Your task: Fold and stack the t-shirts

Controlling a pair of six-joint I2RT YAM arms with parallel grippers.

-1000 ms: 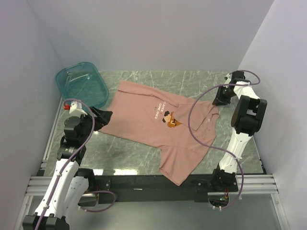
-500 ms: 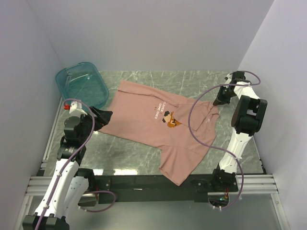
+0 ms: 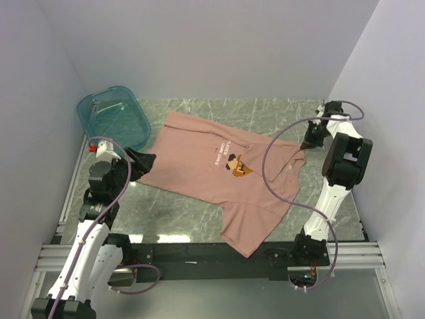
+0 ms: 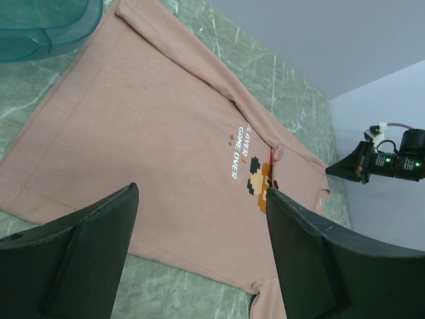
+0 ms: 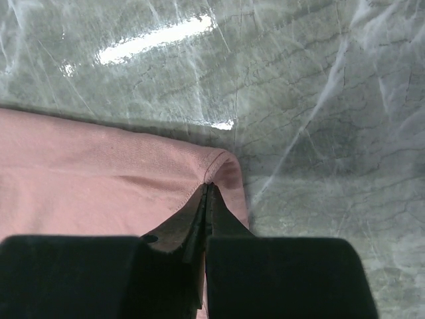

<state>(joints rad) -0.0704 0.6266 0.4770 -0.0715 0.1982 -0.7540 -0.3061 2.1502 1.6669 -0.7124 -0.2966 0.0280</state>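
The dusty-pink t-shirt [image 3: 219,173] lies spread flat and slanted on the marble table, its pixel-art graphic [image 3: 237,167] facing up. It also shows in the left wrist view [image 4: 166,133]. My left gripper [image 3: 143,163] is open and empty, held above the shirt's left edge; in its own view [image 4: 199,199] the jaws stand wide apart over the fabric. My right gripper [image 3: 307,141] is shut on the corner of the shirt's right sleeve hem [image 5: 216,163], its tips [image 5: 207,189] pinching the fold. The right gripper also shows in the left wrist view [image 4: 348,169].
A translucent teal tub [image 3: 113,118] stands at the back left, just beyond the shirt's left corner, and shows in the left wrist view [image 4: 40,26]. White walls close in the table on three sides. The shirt's lower end [image 3: 249,236] reaches the near edge rail.
My right gripper has shifted a little to the right and front, drawing the sleeve corner with it. The left arm and the rest of the shirt have not moved.
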